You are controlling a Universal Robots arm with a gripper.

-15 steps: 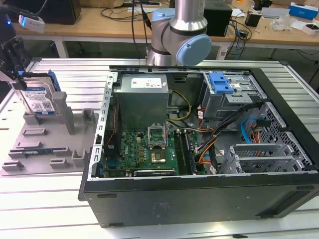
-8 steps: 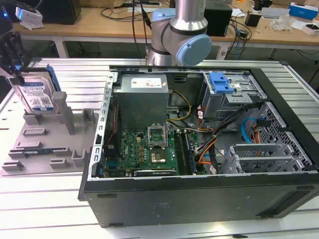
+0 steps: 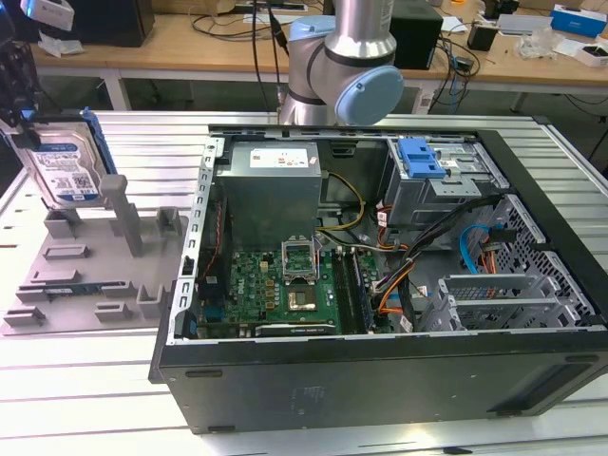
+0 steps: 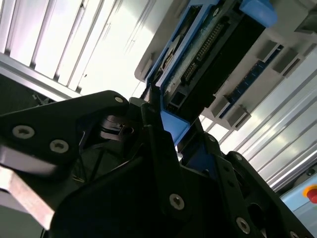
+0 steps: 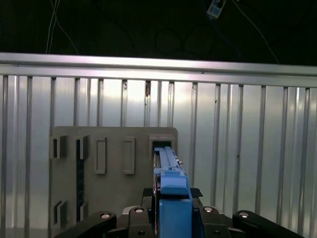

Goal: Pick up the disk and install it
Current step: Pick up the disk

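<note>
Black jointed hand (image 5: 173,199) clenched on the blue plastic frame of the flat silver disk (image 3: 59,163), standing upright on edge at the end slot of a grey moulded holder (image 3: 95,275) with rectangular pockets; beyond it, ribbed aluminium counter (image 5: 237,148), shiny and grooved.

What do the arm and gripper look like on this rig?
The arm is a silver metal tube with grey rounded joints and pale blue round end caps. The gripper is all black, built from angular linked plates fastened with silver screws. Its fingers are black as well.
</note>
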